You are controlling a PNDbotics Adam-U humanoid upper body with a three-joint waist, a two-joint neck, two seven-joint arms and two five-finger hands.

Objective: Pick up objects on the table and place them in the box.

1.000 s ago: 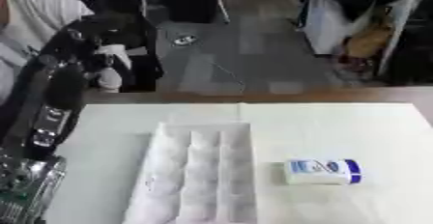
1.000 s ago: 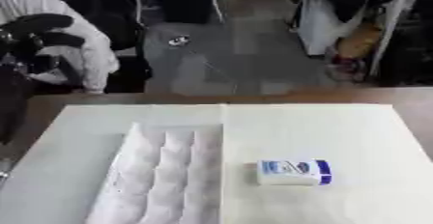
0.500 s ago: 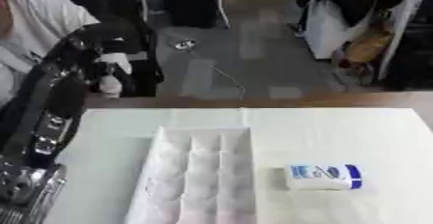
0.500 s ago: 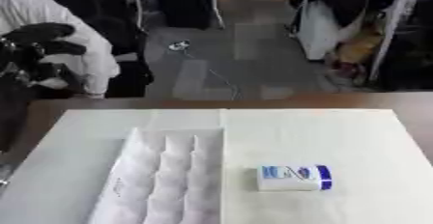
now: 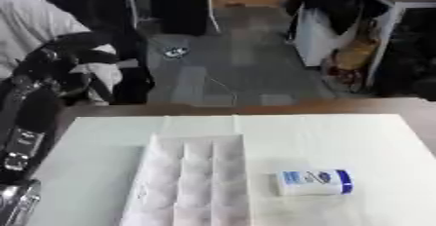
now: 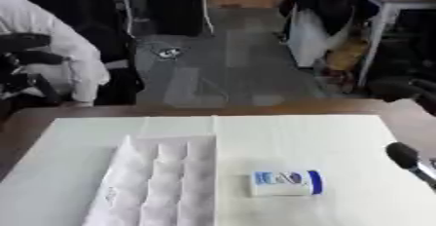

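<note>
We judge the small white bottle (image 5: 313, 182) with blue cap, lying on its side right of the divided box (image 5: 192, 181) at lower centre, light, rigid and slippery, best pinched across its body; the left hand (image 5: 64, 64), upper left, holds nothing, fingers open.

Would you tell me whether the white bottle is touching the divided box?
Apart: the left eye view shows bare tablecloth between the bottle and the box.
</note>
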